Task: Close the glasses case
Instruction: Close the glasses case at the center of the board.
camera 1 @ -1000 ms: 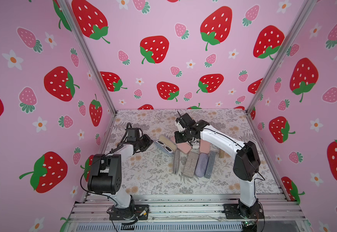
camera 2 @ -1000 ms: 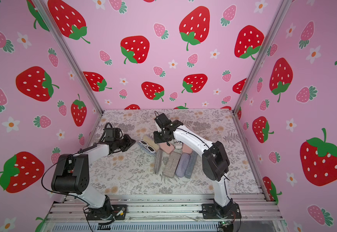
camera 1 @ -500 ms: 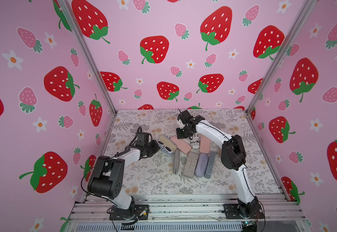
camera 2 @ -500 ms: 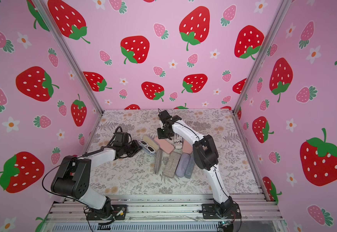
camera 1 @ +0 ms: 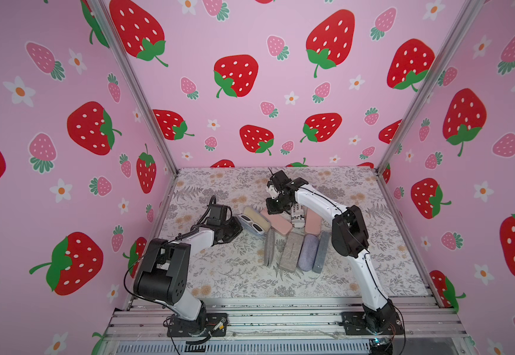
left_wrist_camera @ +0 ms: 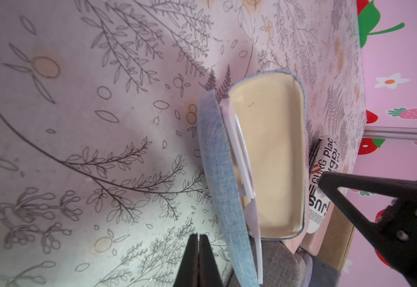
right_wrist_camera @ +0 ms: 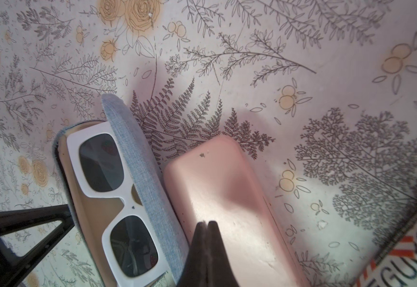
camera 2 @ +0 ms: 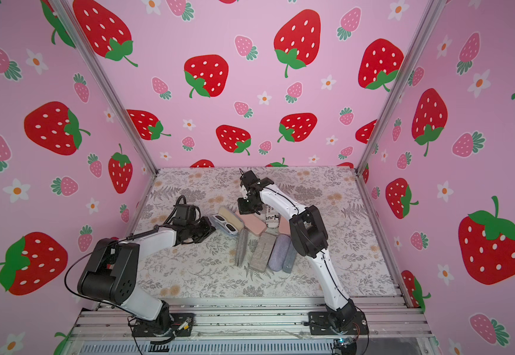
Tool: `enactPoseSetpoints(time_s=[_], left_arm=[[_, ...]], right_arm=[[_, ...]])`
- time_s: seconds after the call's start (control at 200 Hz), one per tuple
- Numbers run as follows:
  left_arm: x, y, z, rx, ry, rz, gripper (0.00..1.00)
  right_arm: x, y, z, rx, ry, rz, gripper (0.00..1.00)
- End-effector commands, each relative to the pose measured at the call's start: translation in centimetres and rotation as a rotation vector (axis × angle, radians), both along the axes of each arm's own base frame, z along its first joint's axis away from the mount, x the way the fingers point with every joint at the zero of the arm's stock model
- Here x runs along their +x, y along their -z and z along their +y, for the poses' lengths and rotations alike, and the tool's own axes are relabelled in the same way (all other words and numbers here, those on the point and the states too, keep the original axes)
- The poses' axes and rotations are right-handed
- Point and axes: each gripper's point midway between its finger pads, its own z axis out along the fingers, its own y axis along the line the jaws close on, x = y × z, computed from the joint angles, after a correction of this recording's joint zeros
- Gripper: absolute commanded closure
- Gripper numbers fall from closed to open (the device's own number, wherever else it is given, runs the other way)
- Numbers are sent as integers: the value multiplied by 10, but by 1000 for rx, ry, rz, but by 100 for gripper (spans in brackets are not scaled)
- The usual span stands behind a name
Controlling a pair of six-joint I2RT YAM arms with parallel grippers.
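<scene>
Gaping denim glasses case, white sunglasses inside.

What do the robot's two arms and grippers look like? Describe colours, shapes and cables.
Both the left arm and right arm have smooth white shells between bulky black joints. A thin black cable loops beside the left arm's base. The left gripper and right gripper are black and taper to flat points.

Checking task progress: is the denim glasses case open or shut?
Open: the glasses case halves stand apart; white sunglasses lie exposed inside.
</scene>
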Motion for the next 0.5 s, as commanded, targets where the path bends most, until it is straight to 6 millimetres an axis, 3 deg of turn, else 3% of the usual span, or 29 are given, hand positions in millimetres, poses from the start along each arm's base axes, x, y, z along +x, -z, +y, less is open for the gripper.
enactPoseSetpoints(time_s=[0.0, 0.495], left_arm=[[-3, 2, 3, 28, 5, 9, 100], [18, 22, -9, 8, 34, 41, 100]], right_arm=[[-4, 1, 8, 27, -28, 31, 100], [-12, 18, 17, 28, -52, 79, 99]])
